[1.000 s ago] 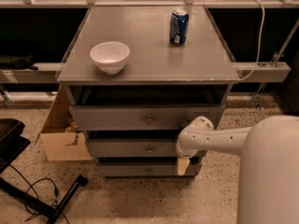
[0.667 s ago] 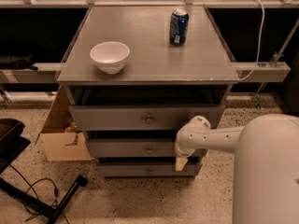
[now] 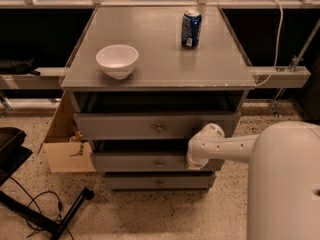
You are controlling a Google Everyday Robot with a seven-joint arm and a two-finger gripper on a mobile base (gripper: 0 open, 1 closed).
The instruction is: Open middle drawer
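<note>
The grey wooden middle drawer point(image 3: 135, 162), with a small round metal knob point(image 3: 160, 164), sits between the taller grey top drawer point(image 3: 125, 126) and the narrow grey bottom drawer point(image 3: 135, 182). The white arm's gripper point(image 3: 196, 163) is low at the middle drawer's right end, by its front. I cannot tell if it grips anything.
</note>
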